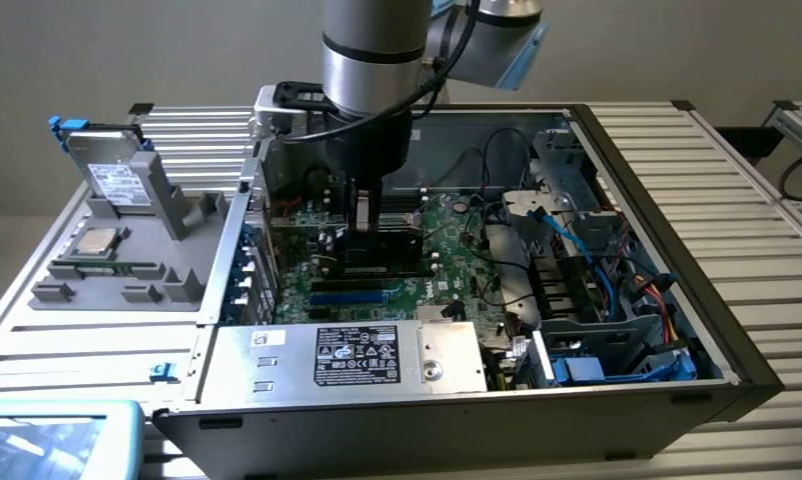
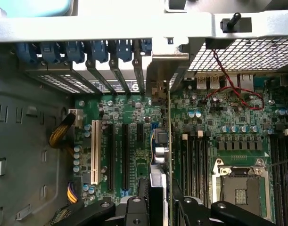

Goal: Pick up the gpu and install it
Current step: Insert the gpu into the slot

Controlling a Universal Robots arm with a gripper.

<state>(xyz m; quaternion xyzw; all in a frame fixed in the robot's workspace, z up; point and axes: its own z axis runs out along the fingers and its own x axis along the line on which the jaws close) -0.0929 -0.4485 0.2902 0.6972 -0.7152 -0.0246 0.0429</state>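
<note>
An open case [image 1: 641, 400] lies on a slatted desk [image 1: 761, 180]. The tool [image 1: 361, 215] is closed on the gpu [image 1: 374, 258], which stands on edge over the motherboard [image 1: 428, 290], at ten o'clock from the case's middle in the exterior view.

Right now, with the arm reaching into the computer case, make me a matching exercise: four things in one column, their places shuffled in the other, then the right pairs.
Things
1. graphics card
2. drive
3. processor chip
4. power supply

Places
A. lying flat on the grey holder outside the case
B. held on edge in the gripper, over the motherboard
C. inside the case, along the side nearest the exterior camera
D. standing upright on the grey holder

Pairs: 1-B, 2-D, 3-A, 4-C
</note>
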